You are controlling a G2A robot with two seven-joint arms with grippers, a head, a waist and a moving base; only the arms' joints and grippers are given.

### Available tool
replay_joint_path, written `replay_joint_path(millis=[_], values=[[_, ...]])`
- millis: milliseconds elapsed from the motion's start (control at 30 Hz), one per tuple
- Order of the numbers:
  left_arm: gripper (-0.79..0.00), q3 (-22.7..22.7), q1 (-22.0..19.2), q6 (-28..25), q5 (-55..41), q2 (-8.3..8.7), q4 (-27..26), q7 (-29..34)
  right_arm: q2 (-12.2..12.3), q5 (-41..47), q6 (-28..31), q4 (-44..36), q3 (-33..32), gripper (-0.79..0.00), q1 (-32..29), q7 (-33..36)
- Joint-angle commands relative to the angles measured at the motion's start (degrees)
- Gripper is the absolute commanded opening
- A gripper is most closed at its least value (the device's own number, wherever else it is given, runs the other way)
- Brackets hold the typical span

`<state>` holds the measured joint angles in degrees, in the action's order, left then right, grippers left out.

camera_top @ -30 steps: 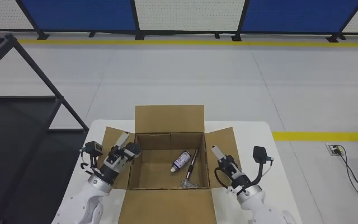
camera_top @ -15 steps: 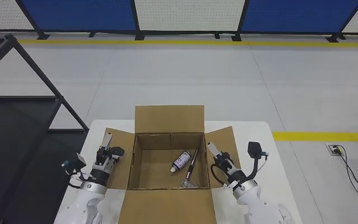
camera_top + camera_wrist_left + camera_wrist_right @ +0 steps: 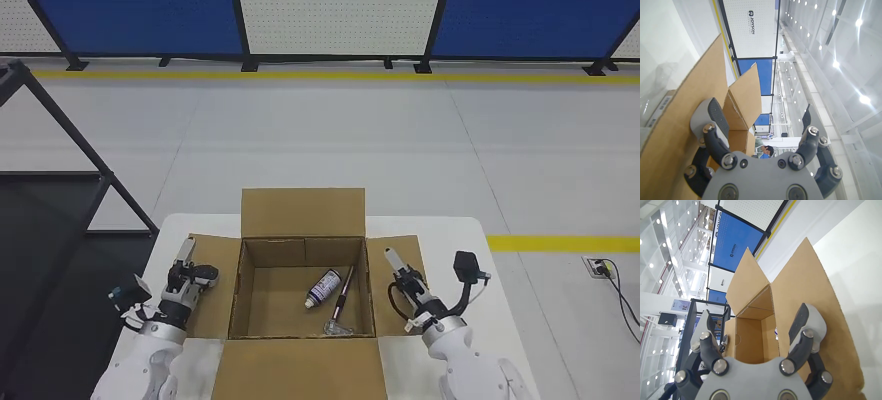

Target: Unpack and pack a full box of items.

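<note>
- Box sits flaps-open on the table, light bendy cardboard.
- Left gripper and right gripper flank it, both spread wide, empty.
- Small bottle inside likely rolls; pinch mid-body.

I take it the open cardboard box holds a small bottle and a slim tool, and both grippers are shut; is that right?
Not quite: the left gripper and the right gripper are both open, jaws spread, as each wrist view shows. The open cardboard box does hold the small bottle and the slim tool.
</note>
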<state>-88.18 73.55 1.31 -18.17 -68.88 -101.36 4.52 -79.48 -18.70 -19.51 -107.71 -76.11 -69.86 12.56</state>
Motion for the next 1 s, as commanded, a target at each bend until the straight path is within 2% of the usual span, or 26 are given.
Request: replay_joint_path(millis=[0, 533, 800, 967], values=[[0.0, 0.06, -0.3, 0.25, 0.07, -0.04, 0.36, 0.26, 0.0, 0.1, -0.17, 0.51, 0.09, 0.0, 0.14, 0.33], [0.0, 0.38, -0.66, 0.44, 0.43, -0.32, 0.41, 2.38, 0.28, -0.94, -2.99, 2.5, -0.47, 0.0, 1.82, 3.73], [0.0, 0.69, -0.04, -1.68, 0.25, -0.47, -0.93, 4.18, 0.39, -2.74, -4.24, -0.1, -0.02, 0.0, 2.0, 4.06], [0.0, -0.04, 1.33, -5.01, -0.61, -0.37, -4.16, 7.89, 0.4, -5.86, -5.03, -3.57, 2.44, 0.0, 2.82, 5.23]])
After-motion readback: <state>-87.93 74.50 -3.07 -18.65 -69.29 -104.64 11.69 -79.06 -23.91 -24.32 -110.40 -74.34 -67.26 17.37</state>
